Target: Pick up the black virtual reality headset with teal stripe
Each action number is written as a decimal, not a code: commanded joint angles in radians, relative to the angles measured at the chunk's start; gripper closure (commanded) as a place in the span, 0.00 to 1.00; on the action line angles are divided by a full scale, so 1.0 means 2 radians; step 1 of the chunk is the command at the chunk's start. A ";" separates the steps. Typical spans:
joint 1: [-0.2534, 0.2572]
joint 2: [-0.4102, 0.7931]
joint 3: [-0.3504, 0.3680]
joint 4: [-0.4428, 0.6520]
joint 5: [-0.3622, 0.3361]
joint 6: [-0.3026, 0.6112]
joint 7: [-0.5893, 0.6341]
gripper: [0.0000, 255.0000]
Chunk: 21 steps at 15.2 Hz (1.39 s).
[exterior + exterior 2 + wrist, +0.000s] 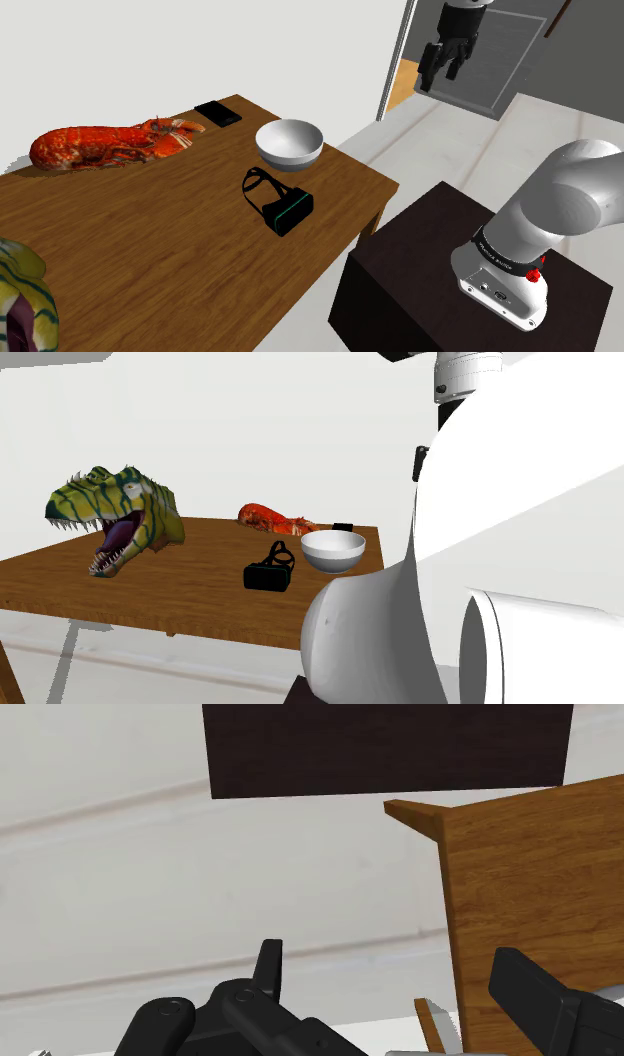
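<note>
The wooden bench takes up the shoulder view's left. The dark stand sits off its corner at the lower right, and the white arm rises from it.

Among the things on the bench, the white bowl stands near the far right end. Just beside it, a little nearer the edge that faces the stand, lies the black headset with its teal stripe. The headset rests flat on the wood. Its visor face is turned towards the stand's side and its strap loops away towards the middle of the bench. The visor's long axis seems to run roughly along that near edge.

The pincer hangs high at the shoulder view's upper right, out past the bench's edge and over the pale floor, well apart from the headset. In the wrist view its two black fingers stand apart with nothing between them, so it is open and empty.

The move therefore turns on one bearing: the headset lies down and to the shoulder view's left of the pincer, across the bench edge. The bowl sits close to that line, so I judge the approach should come in from above and close across the visor's short width.
</note>
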 commanded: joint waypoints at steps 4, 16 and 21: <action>0.016 0.022 0.025 -0.002 0.020 0.020 0.024 0.00; 0.070 0.146 0.126 0.037 0.076 0.103 0.116 0.00; 0.085 0.213 0.166 0.074 0.080 0.133 0.156 0.00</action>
